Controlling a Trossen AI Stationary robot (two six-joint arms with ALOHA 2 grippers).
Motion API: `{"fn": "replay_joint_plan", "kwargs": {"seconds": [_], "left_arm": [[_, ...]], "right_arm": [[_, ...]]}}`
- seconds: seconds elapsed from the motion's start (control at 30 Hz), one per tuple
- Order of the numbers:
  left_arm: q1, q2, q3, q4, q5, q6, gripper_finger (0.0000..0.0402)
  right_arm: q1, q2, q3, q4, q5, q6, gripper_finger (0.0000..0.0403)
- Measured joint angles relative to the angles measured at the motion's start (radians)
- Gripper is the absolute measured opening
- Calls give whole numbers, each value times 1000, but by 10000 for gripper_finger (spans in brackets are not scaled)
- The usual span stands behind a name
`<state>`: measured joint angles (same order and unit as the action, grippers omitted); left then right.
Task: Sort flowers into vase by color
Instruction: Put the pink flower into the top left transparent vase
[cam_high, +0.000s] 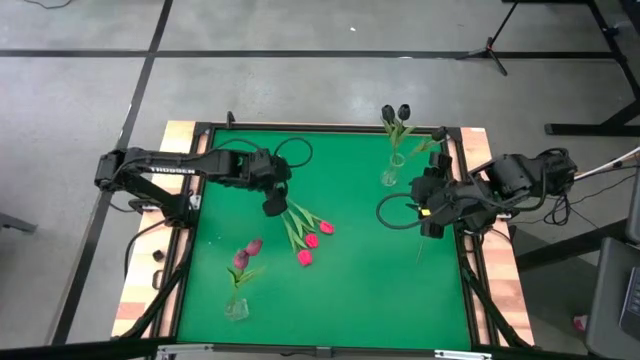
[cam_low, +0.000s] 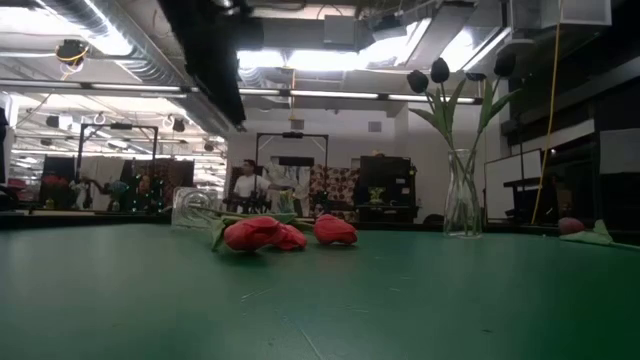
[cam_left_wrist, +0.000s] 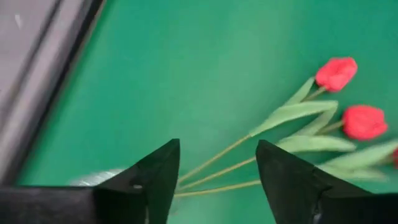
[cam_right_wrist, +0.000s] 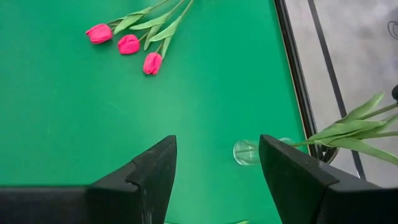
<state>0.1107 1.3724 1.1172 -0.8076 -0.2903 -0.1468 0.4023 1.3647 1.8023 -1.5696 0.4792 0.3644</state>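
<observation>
Three bright pink flowers (cam_high: 308, 237) lie flat in the middle of the green tabletop (cam_high: 350, 290), their stem ends right under the left end effector (cam_high: 274, 205), whose fingers stand apart well above the stems. Near-black flowers (cam_high: 396, 115) stand in a glass vase (cam_high: 390, 175) by the far edge, and dusky pink flowers (cam_high: 246, 254) lie in another vase (cam_high: 236, 308) on its side near the front left. The right end effector (cam_high: 432, 222) waits at the right side, fingers wide and holding nothing.
</observation>
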Motion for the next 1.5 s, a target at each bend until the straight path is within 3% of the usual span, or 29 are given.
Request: {"fn": "replay_joint_plan", "kwargs": {"seconds": [0.13,0.23,0.43,0.63,0.77,0.87,0.97,1.17,1.3,1.5], "left_arm": [[-3,0,93,-82,-4,149,233],[22,0,142,-63,68,170,234],[130,8,156,-82,96,-85,222],[205,23,155,-220,102,-546,219],[249,35,155,-255,168,-594,218],[276,49,155,-309,180,-424,218],[273,53,155,-384,110,-197,218],[260,56,154,-324,71,-136,218],[209,57,154,-311,124,175,218],[135,68,139,-313,110,745,218]], "right_arm": [[-1,0,0,0,0,23,227],[-1,0,0,-1,0,35,227],[-1,0,0,-1,0,49,227],[-1,0,0,-1,0,47,227],[-1,0,0,-1,0,48,227],[12,0,0,-2,0,48,227],[25,0,0,-1,0,35,227],[58,0,0,-1,1,42,227],[85,0,0,-1,30,18,227],[82,0,1,-1,41,25,227]]}}
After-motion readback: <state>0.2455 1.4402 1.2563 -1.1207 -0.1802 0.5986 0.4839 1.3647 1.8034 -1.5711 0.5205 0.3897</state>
